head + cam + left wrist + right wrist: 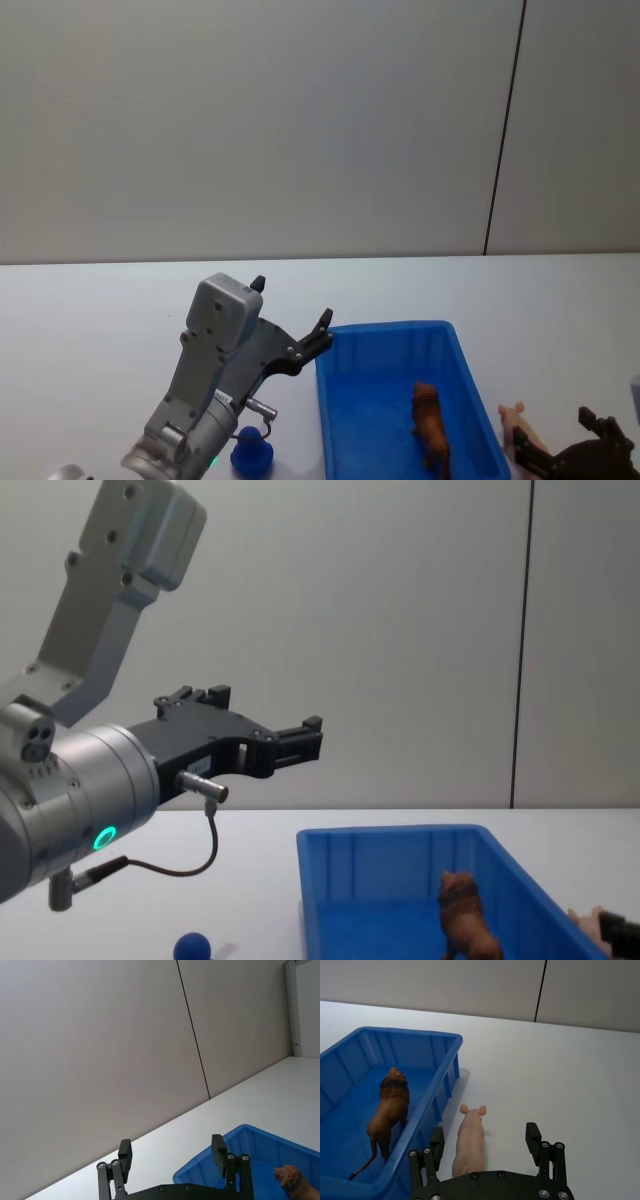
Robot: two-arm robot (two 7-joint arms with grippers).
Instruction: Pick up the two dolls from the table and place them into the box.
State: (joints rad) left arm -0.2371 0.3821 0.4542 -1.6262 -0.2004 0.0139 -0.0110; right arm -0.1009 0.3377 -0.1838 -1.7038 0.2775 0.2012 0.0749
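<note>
Partly, right gripper (pixel 485 1134) hides pink doll (pixel 470 1135).

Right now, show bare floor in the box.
Bare: box floor left of and beyond the brown doll. Crowded: its near right part, around that doll. The open right gripper brackets the pink doll outside the right wall; the left gripper hovers by the far left corner.

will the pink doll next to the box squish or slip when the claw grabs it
Probably stiff: the pink doll looks like one moulded piece. Its smooth rounded back could slip out of the right claw. Small beside the blue box, it is likely light and may skid or tip on the table if nudged.
</note>
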